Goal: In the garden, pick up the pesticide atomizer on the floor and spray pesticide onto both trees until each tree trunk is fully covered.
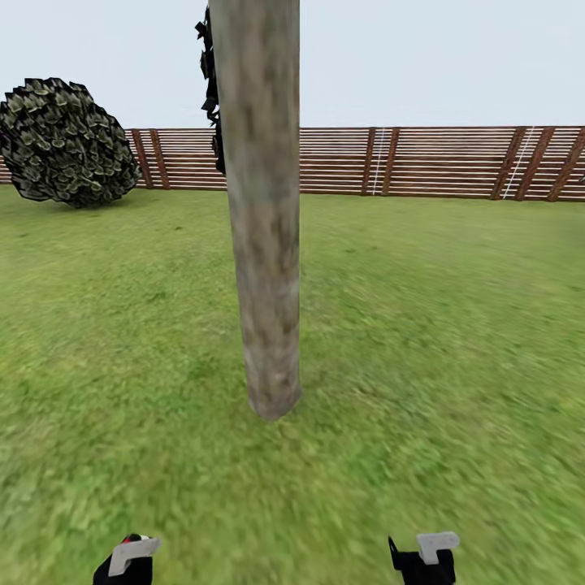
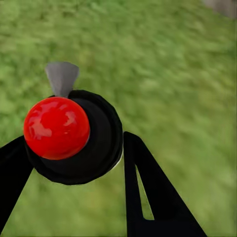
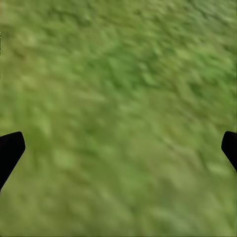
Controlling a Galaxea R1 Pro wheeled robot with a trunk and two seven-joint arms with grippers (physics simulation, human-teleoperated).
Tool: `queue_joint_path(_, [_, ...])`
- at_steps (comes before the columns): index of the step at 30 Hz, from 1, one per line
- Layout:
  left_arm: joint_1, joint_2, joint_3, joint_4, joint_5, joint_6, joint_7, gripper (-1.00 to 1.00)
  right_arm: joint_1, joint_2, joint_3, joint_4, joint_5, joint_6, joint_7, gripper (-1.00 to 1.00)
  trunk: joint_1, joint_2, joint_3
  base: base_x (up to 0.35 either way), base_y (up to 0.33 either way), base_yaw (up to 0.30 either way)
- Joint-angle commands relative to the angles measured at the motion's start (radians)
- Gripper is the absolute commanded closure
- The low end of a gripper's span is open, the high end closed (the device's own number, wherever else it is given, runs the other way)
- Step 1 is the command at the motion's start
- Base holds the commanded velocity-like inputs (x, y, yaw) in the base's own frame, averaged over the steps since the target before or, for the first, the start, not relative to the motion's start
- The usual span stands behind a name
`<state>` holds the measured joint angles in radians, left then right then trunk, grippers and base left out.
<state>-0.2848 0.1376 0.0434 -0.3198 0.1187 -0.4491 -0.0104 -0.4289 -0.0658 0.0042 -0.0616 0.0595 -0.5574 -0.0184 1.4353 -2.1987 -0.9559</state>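
A thick, mottled grey-brown tree trunk [image 1: 264, 244] rises from the lawn straight ahead in the head view, its crown cut off by the frame's top. My left gripper [image 1: 126, 562] sits at the bottom left edge, well short of the trunk. It is shut on the pesticide atomizer [image 2: 57, 127], a black body with a glossy red ball top and a grey nozzle, held between the black fingers [image 2: 148, 187]. A bit of the atomizer's red top [image 1: 134, 537] peeks out in the head view. My right gripper [image 1: 422, 562] [image 3: 118, 148] hangs open over grass, holding nothing. The pesticide is out of view.
A reddish-brown slat fence [image 1: 422, 161] closes off the far side of the lawn. A round dark bush [image 1: 65, 142] stands at the far left by the fence. Dark foliage [image 1: 210, 81] pokes out behind the trunk. Grass spreads on both sides of the trunk.
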Motion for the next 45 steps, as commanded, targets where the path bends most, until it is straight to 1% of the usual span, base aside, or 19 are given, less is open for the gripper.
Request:
queue_joint_path(1, [-0.001,0.001,-0.003,0.000,0.004,-0.003,-0.001,1.00,-0.001,0.000,0.001,0.000,0.006,-0.003,-0.001,-1.00,0.000,0.000,-0.001,0.021,0.000,0.000])
queue_joint_path(5, [-0.007,0.006,-0.013,0.003,-0.023,0.003,-0.025,1.00,-0.001,-0.003,0.006,-0.003,0.010,-0.001,0.001,-1.00,0.000,0.000,-0.001,0.007,0.000,0.000])
queue_joint_path(9, [-0.013,0.075,-0.012,0.003,-0.136,0.014,-0.295,1.00,-0.001,-0.014,0.100,-0.013,0.060,0.000,0.004,-1.00,0.000,0.000,-0.001,0.000,0.000,0.000])
queue_joint_path(10, [-0.054,0.113,-0.012,0.001,-0.225,0.046,-0.484,1.00,-0.001,-0.016,0.184,-0.089,0.135,0.003,0.005,-1.00,0.000,0.000,-0.001,0.000,0.000,0.000])
queue_joint_path(13, [-0.136,0.130,-0.012,0.001,-0.335,0.120,-0.615,1.00,-0.001,-0.017,0.231,-0.174,0.233,0.040,0.064,-1.00,0.000,0.000,-0.001,0.000,0.000,0.000])
queue_joint_path(14, [-0.159,0.131,-0.011,0.000,-0.377,0.144,-0.657,1.00,-0.001,-0.017,0.238,-0.198,0.268,0.067,0.116,-1.00,0.000,0.000,-0.001,0.000,0.000,0.000])
queue_joint_path(15, [-0.192,0.131,-0.011,0.000,-0.440,0.173,-0.716,1.00,-0.001,-0.017,0.243,-0.235,0.314,0.114,0.213,-1.00,0.000,0.000,-0.001,0.000,0.000,0.000])
queue_joint_path(16, [-0.204,0.131,-0.011,0.000,-0.460,0.180,-0.735,1.00,-0.002,-0.017,0.244,-0.248,0.326,0.128,0.249,-1.00,0.000,0.000,-0.001,0.000,0.000,0.000])
queue_joint_path(17, [-0.251,0.130,-0.011,-0.001,-0.531,0.203,-0.803,1.00,-0.009,-0.017,0.246,-0.297,0.357,0.173,0.389,-1.00,0.000,0.000,-0.001,0.000,0.000,0.000])
queue_joint_path(19, [-0.297,0.127,-0.011,0.000,-0.591,0.219,-0.875,1.00,-0.018,-0.018,0.247,-0.351,0.371,0.194,0.505,-1.00,0.000,0.000,-0.001,0.000,0.000,0.000])
queue_joint_path(21, [-0.327,0.126,-0.011,0.000,-0.631,0.235,-0.936,1.00,-0.026,-0.018,0.248,-0.388,0.376,0.205,0.575,-1.00,0.000,0.000,-0.001,0.000,0.000,0.000])
queue_joint_path(23, [-0.372,0.121,-0.011,-0.001,-0.699,0.268,-1.041,1.00,-0.037,-0.018,0.249,-0.435,0.383,0.227,0.674,-1.00,0.000,0.000,-0.001,0.000,0.000,0.000])
queue_joint_path(27, [-0.418,0.115,-0.011,-0.013,-0.782,0.287,-1.132,1.00,-0.069,-0.018,0.248,-0.462,0.393,0.250,0.796,-1.00,0.000,0.000,-0.001,0.000,0.000,0.000])
queue_joint_path(28, [-0.427,0.103,-0.011,-0.043,-0.820,0.295,-1.164,1.00,-0.078,-0.018,0.248,-0.466,0.394,0.254,0.838,-1.00,0.000,0.000,-0.001,0.000,0.000,0.000])
queue_joint_path(29, [-0.431,0.088,-0.010,-0.069,-0.854,0.318,-1.226,1.00,-0.081,-0.017,0.248,-0.469,0.394,0.256,0.857,-1.00,0.000,0.000,-0.001,0.000,0.000,0.000])
queue_joint_path(33, [-0.430,0.067,-0.011,-0.074,-0.864,0.324,-1.243,1.00,-0.082,-0.014,0.250,-0.469,0.396,0.256,0.860,-1.00,0.000,0.000,-0.001,0.000,0.000,0.000])
queue_joint_path(36, [-0.430,0.047,-0.017,-0.074,-0.885,0.326,-1.248,1.00,-0.082,-0.007,0.251,-0.485,0.416,0.256,0.861,-1.00,0.000,0.000,-0.001,0.000,0.000,0.000])
queue_joint_path(37, [-0.430,0.040,-0.018,-0.074,-0.892,0.326,-1.249,1.00,-0.082,-0.005,0.251,-0.498,0.423,0.256,0.862,1.00,0.000,0.000,-0.001,0.000,0.000,0.000])
queue_joint_path(45, [-0.430,-0.026,-0.022,-0.074,-0.966,0.326,-1.250,1.00,-0.082,0.000,0.252,-0.566,0.447,0.256,0.923,1.00,0.000,0.000,-0.001,0.000,0.000,0.000])
